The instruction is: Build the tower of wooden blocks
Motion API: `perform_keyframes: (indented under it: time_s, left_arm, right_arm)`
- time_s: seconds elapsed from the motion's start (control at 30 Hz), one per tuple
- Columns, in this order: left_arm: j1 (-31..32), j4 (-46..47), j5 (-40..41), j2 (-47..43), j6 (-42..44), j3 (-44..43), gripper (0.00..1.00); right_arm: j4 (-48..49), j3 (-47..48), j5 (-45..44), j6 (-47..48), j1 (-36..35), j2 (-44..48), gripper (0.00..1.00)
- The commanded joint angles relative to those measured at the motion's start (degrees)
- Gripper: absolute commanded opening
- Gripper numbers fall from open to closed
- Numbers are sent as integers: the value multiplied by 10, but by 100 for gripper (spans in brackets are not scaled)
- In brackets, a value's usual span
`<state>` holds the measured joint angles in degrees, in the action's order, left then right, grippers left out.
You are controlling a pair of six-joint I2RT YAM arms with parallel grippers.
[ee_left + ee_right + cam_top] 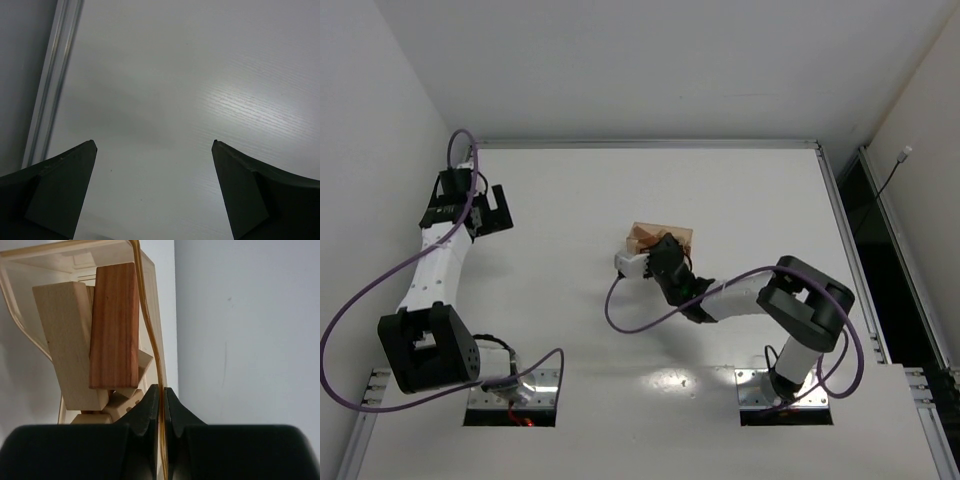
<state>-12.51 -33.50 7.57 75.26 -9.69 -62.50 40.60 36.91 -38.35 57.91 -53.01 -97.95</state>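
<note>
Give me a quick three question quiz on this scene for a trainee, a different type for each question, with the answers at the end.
1. True or false: the left gripper is shut.
2. What does the right gripper pinch? A the tray wall; B the reddish-brown block; C nothing.
3. Fill in: the wood blocks lie ___ the tray.

Key
1. False: its fingers stand wide apart over bare table.
2. A
3. inside; they are piled loosely, not yet a tower.
</note>
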Motion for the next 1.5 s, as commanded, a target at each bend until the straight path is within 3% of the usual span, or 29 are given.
perform_keyframes:
  time_s: [0.0,0.17,0.27,0.3,0.33,0.53,0.7,0.77,0.83,0.9,1.07,1.13,1.23,1.47]
  left_arm:
    - [-11,0,7,-17,2,-1,100]
    - [-11,0,7,-17,-3,4,100]
    - [-11,0,2,-17,-3,10,100]
    - [-11,0,2,-17,-3,10,100]
    - [-11,0,2,-17,-3,15,100]
    - [-11,0,-9,-22,-3,15,100]
    - [-11,-18,-14,-22,-3,-5,100]
    - [-11,-5,-25,-22,-3,1,100]
    - [-11,0,-37,-9,-3,6,100]
    - [-11,-6,-44,7,-8,-3,100]
    - [-11,-11,-39,13,-9,-16,100]
    - [-11,-11,-48,6,-9,-16,100]
    - [-11,-5,-61,6,-9,-3,100]
    - [-11,-10,-56,13,-9,-10,100]
  right_arm:
    - [203,-44,-24,88,-33,15,0]
    - [334,-111,-50,168,-71,3,0]
    - [513,-145,-84,231,-96,-62,0]
    - [613,-150,-102,276,-110,-83,0]
    - [634,-150,-114,294,-118,-121,0]
    - [635,-116,-173,288,-157,-151,0]
    - [624,-126,-192,302,-184,-65,0]
    - [620,-111,-151,296,-176,-92,0]
    - [634,-51,-133,309,-136,-189,0]
    - [634,-32,-133,314,-119,-202,0]
    - [634,-113,-173,328,-195,-62,0]
    - [634,-119,-179,328,-202,-62,0]
    - [634,-85,-164,328,-156,-137,0]
    - [634,-83,-169,333,-170,-95,0]
